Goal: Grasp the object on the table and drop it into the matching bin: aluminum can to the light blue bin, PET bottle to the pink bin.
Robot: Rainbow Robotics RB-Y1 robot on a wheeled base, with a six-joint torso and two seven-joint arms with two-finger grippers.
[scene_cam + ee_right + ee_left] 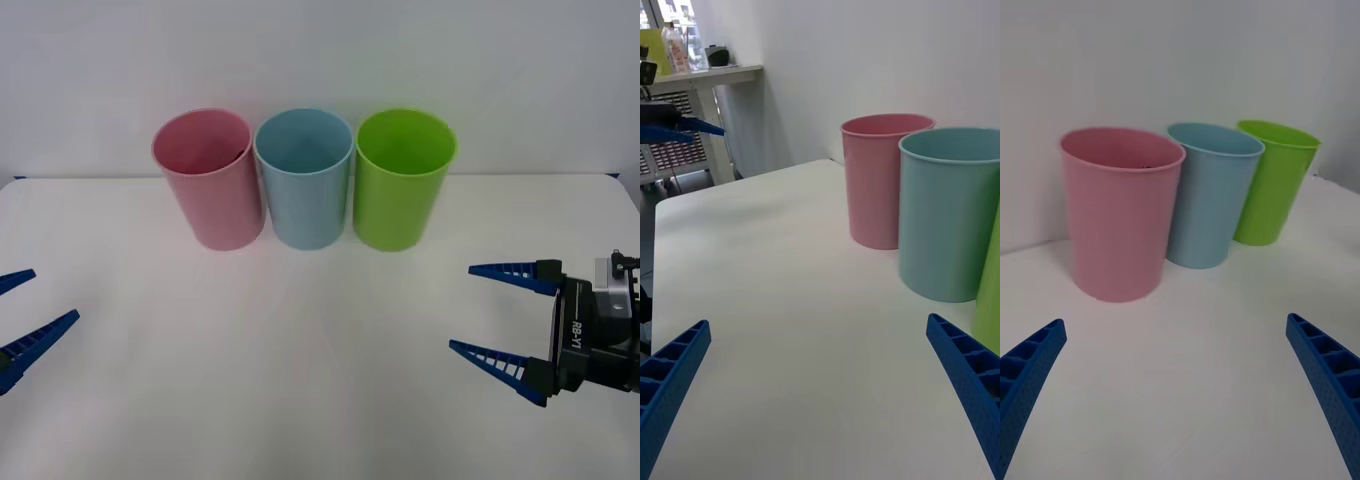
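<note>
The pink bin (208,180) stands at the back of the white table (300,380), with the light blue bin (305,178) touching it on its right. The object, PET bottle or aluminum can, is out of view. My left gripper (50,295) hovers open over the table's left edge, nothing between its fingers. Over the right side, my right gripper (460,307) is open and empty too. The left wrist view has the pink bin (1120,214) and the light blue bin (1210,195) beyond my left gripper (1174,322). The right wrist view shows both bins (880,180) (947,214) past my right gripper (818,322).
A green bin (403,178) of the same shape stands right of the light blue one, completing a row along the back wall. The tabletop between the grippers and in front of the bins is bare. A shelf with clutter (685,71) stands beyond the table's left side.
</note>
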